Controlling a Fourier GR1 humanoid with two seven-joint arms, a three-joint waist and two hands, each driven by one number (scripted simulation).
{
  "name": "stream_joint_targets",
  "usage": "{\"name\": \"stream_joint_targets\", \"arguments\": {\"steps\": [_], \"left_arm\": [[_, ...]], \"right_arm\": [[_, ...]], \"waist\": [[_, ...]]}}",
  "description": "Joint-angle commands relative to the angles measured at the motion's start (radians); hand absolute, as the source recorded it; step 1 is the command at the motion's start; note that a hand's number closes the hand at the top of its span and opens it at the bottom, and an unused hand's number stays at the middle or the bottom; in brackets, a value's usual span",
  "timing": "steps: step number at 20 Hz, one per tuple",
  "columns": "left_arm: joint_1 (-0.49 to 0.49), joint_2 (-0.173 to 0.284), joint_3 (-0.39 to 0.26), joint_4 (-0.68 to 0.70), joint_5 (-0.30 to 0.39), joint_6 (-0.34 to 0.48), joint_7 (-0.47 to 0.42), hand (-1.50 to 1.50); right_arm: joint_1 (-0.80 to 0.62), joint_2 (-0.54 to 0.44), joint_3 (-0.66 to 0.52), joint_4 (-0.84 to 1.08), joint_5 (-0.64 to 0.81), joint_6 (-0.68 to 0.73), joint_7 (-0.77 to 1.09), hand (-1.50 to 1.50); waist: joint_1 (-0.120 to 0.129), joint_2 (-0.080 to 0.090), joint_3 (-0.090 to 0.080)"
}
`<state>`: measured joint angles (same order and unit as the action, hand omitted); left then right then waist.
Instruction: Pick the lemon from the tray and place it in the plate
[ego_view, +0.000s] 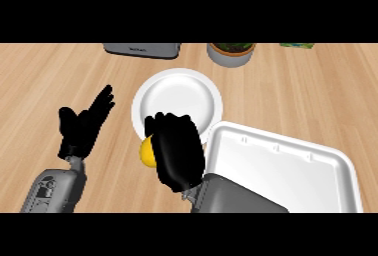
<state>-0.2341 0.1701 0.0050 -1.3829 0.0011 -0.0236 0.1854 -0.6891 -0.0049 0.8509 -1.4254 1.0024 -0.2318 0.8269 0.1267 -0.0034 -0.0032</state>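
Head view: right hand (177, 152), frame centre, fingers curled round the lemon (148, 152), whose yellow shows at the hand's left side, over the lower rim of the white plate (177, 87). White tray (295, 170), lower right, just beside the plate. Left hand (83, 127), left of centre, fingers straight, holding nothing. Grey appliance (144, 49) and potted plant (232, 52) along the top edge of the wooden counter (317, 95).

Your right hand (176, 152) has its fingers curled, palm down, at centre. Your left hand (83, 127) rests open at the left, fingers straight and pointing up.
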Motion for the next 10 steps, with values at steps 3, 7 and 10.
{"name": "stream_joint_targets", "arguments": {"steps": [3,7,10], "left_arm": [[-0.035,0.008,0.016,0.022,0.001,0.003,-0.004,0.00],[-0.028,0.015,0.027,0.029,0.007,-0.001,-0.005,0.00],[-0.026,0.001,0.022,0.035,0.006,0.006,0.002,0.00]], "right_arm": [[-0.183,0.005,0.044,0.061,0.063,-0.163,0.297,1.50],[-0.248,0.005,0.045,0.112,0.016,-0.230,0.415,1.50],[-0.282,0.004,0.007,0.165,-0.011,-0.295,0.417,1.50]], "waist": [[-0.003,0.008,0.000],[-0.010,0.012,0.000],[-0.020,0.015,0.001]]}}
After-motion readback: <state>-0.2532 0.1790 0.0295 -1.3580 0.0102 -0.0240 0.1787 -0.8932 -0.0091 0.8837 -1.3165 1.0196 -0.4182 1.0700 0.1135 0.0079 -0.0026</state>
